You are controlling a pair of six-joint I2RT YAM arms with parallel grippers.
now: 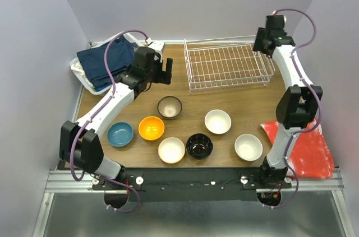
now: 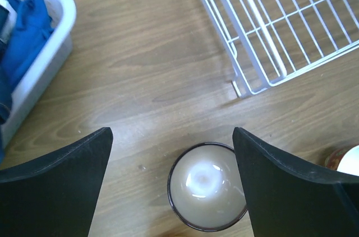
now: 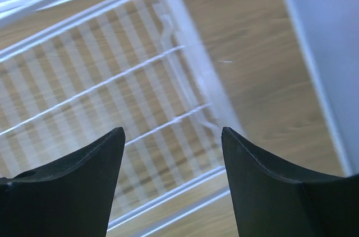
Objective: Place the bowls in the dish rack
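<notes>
left tool [image 2: 171, 131] spread wide, empty, over brown bowl [image 2: 207, 192], probably to grasp it; right tool [image 3: 173, 130] likewise, above dish rack [image 1: 227, 66].

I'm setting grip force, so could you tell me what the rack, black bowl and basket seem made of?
Rack: thin white wire grid, probably coated metal. Black bowl: glossy, with bright highlights, so likely glazed ceramic, possibly hard plastic. Basket: matte white plastic, judging by its thick, rounded moulded rim.
</notes>
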